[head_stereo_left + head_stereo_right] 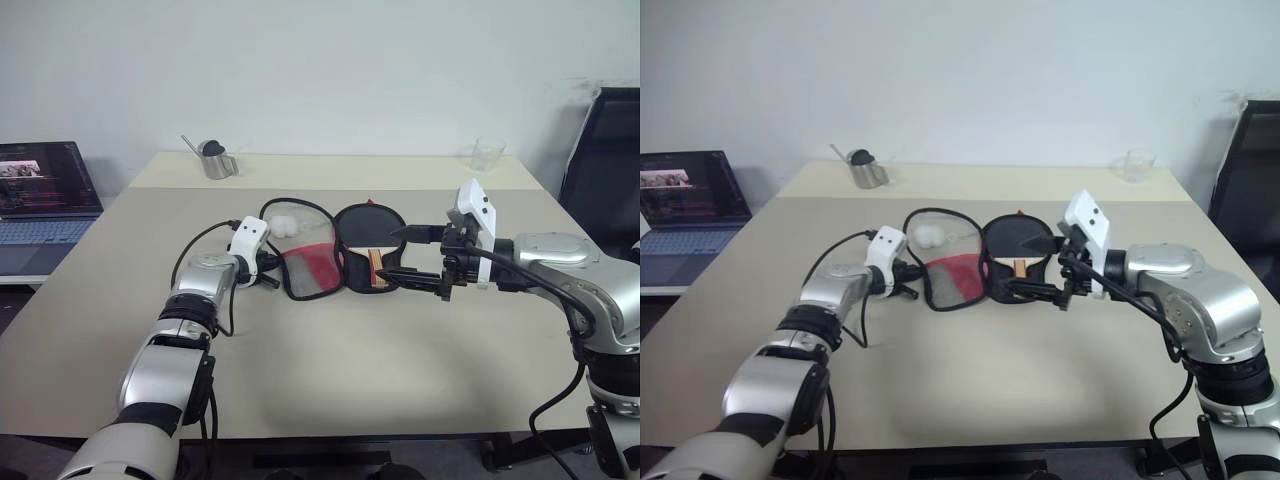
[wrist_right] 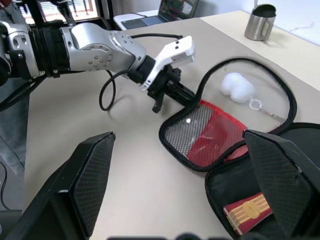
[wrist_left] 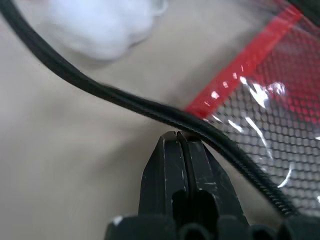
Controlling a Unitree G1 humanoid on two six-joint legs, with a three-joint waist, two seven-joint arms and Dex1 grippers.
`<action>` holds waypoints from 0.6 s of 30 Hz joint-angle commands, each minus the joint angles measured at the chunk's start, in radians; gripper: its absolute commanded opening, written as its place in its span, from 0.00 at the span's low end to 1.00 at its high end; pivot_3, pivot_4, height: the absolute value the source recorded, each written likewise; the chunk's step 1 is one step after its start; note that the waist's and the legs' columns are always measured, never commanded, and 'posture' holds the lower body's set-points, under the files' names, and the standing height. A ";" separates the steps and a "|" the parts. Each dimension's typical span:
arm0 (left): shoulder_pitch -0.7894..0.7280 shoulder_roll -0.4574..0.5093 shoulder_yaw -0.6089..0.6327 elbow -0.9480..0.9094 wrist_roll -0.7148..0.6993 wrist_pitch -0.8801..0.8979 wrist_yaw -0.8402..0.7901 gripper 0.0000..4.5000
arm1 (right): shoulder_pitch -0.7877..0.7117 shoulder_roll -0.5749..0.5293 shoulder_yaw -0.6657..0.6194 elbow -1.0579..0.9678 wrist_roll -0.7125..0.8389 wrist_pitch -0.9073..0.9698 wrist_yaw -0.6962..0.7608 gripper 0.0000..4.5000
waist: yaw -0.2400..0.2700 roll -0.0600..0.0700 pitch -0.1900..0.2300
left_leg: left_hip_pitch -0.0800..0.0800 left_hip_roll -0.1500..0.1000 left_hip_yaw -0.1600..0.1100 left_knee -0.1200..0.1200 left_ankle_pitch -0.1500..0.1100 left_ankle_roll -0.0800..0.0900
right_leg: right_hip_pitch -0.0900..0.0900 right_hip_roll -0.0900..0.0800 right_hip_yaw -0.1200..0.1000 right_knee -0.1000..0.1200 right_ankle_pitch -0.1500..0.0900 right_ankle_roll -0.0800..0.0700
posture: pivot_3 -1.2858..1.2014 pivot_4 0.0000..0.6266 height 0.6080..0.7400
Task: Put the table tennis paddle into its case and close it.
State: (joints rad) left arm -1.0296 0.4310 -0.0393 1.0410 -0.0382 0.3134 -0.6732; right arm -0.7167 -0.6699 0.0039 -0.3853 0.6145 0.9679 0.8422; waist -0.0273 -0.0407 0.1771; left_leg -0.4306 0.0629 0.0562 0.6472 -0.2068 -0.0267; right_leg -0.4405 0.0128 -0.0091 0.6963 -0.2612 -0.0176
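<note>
The case [image 1: 305, 262] lies unzipped on the table, its mesh-and-red flap spread toward my left. The table tennis paddle [image 1: 368, 228] rests in the case's other half, black face up, with its striped wooden handle [image 2: 248, 212] pointing toward me. My left gripper [image 3: 178, 136] is shut, its tips touching the black rim of the flap [image 3: 125, 97]; I cannot tell whether any fabric is pinched between them. My right gripper [image 1: 405, 254] is open and hovers well above the table beside the handle, with nothing between its fingers.
A white fluffy ball [image 1: 287, 225] on a key ring lies inside the flap's loop. A metal cup [image 1: 215, 160] and a clear glass [image 1: 487, 153] stand at the far edge. A laptop [image 1: 40, 195] sits off to the left and a black chair [image 1: 605, 160] to the right.
</note>
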 commanded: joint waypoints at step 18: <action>-0.053 -0.136 0.010 -0.244 -0.037 0.017 -0.050 0.01 | 0.119 -0.280 -0.190 0.106 -0.046 -0.200 0.118 1.00 | 0.020 0.000 0.000 | 0.000 -0.001 0.000 0.000 0.000 0.000 | 0.001 0.000 0.000 -0.001 0.000 0.001 | 0.52 0.24 1.00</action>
State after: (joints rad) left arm -1.0403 0.3138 -0.0318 0.8375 -0.0596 0.3378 -0.7218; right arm -0.5927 -0.9273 -0.1341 -0.2744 0.5709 0.8074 0.9458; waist -0.0070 -0.0407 0.1772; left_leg -0.4301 0.0617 0.0565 0.6474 -0.2067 -0.0268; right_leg -0.4392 0.0124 -0.0087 0.6954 -0.2609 -0.0169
